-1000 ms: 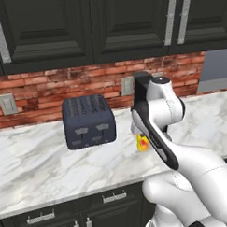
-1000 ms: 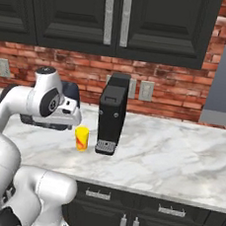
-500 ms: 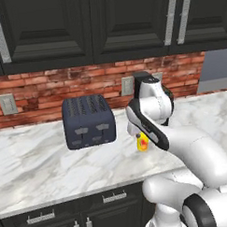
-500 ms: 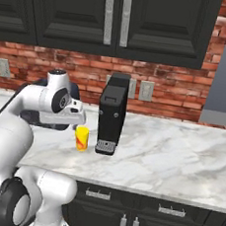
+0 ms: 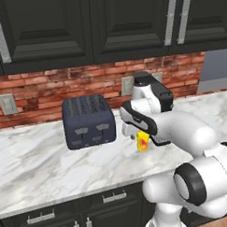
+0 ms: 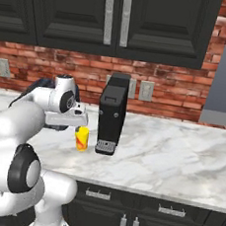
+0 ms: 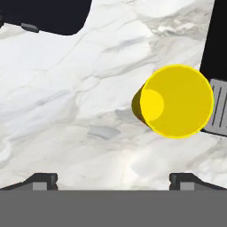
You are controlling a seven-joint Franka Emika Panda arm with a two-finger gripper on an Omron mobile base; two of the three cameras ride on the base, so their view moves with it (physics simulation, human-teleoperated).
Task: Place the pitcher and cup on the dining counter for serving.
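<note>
Marble counter [image 5: 38, 170]: white-grey veined top over black base cabinets with silver handles, running under a red brick backsplash and black upper cabinets. Landmark for all entries below.

Robot arm [image 5: 181, 131]: white, dark joints, bent forward over the counter, hand pointing down at the top.

Toaster [image 5: 87, 121]: dark blue-grey, four slots, standing on the counter toward the backsplash, to the left of the arm's hand in the left base view.

Coffee machine [image 6: 112, 114]: black, upright, on the counter near the backsplash, its grey drip tray facing the counter's front edge.

Gripper [image 7: 113, 179]: held above the counter, jaws spread wide and holding nothing; in the hand view the two finger tips [image 7: 44, 179] frame bare marble.

Cup [image 6: 81, 139]: small, yellow with orange-red markings, upright on the counter, just beside the coffee machine's drip tray. It stands below the hand, offset toward one finger rather than centred between the two, and untouched.
</note>
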